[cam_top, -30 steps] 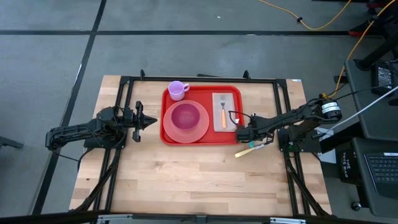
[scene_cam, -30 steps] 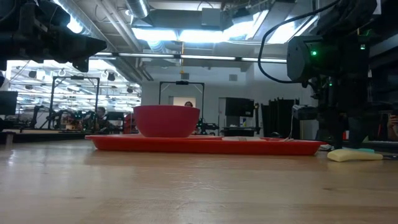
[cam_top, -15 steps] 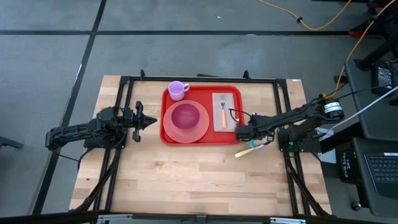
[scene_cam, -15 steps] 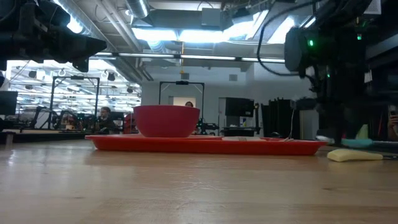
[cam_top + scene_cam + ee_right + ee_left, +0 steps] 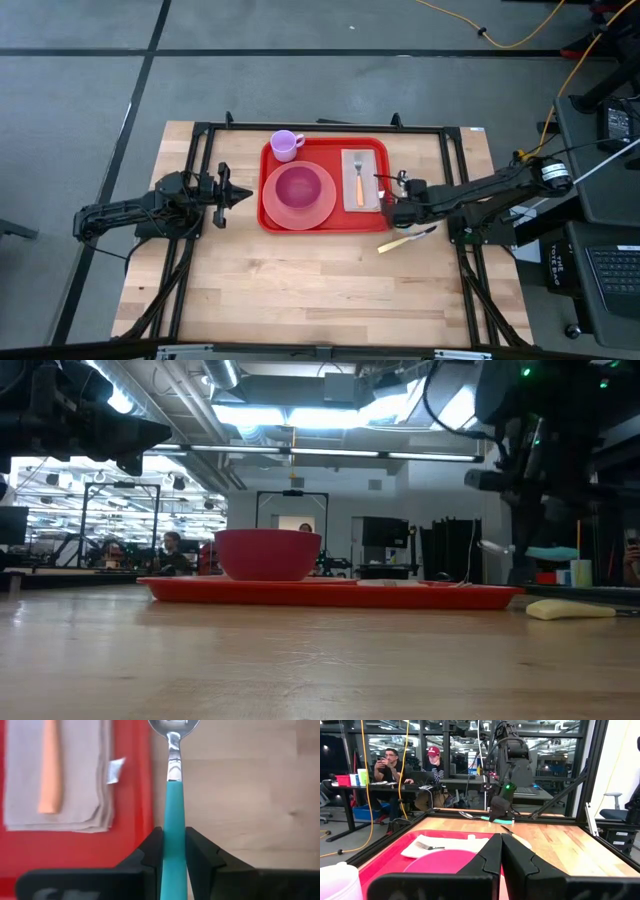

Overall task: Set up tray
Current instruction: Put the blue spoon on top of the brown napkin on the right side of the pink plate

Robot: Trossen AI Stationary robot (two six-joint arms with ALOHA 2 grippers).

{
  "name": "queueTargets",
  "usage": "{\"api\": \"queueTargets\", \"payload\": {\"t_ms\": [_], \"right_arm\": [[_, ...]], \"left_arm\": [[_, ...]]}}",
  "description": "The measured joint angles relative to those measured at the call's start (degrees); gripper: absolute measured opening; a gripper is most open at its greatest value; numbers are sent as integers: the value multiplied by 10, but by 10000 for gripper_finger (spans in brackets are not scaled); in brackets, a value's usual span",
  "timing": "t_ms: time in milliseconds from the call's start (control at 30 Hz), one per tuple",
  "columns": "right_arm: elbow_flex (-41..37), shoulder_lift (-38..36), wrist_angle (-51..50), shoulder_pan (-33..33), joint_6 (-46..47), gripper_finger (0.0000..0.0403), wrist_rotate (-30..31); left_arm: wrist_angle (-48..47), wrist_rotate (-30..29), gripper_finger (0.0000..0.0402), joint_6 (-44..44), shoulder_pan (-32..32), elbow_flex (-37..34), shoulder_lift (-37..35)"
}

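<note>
Right gripper jaws clamped on teal-handled spoon, just off red tray 3 o'clock rim; left gripper jaws together at 9 o'clock.

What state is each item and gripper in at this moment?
tray: flat on the table, loaded.
plate: on the tray, bowl on it.
bowl: upright on the plate.
cup: upright, at the tray's far corner.
napkin: flat on the tray, under the fork.
fork: lying on the napkin.
spoon: held above the table.
knife: lying on the table, off the tray.
right gripper: shut on spoon.
left gripper: shut, empty, beside the tray.
</note>
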Motion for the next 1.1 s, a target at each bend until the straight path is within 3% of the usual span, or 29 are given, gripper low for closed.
{"api": "queueTargets", "payload": {"t_ms": [367, 567, 833, 1100], "right_arm": [[0, -20, 10, 43, -98, 63, 117], [0, -21, 77, 44, -164, 63, 181], [0, -21, 190, 44, -306, 63, 194], [0, -21, 197, 44, -326, 63, 208]], "left_arm": [[0, 0, 4, 0, 0, 0, 0], [0, 0, 4, 0, 0, 0, 0], [0, 0, 4, 0, 0, 0, 0], [0, 0, 4, 0, 0, 0, 0]]}}
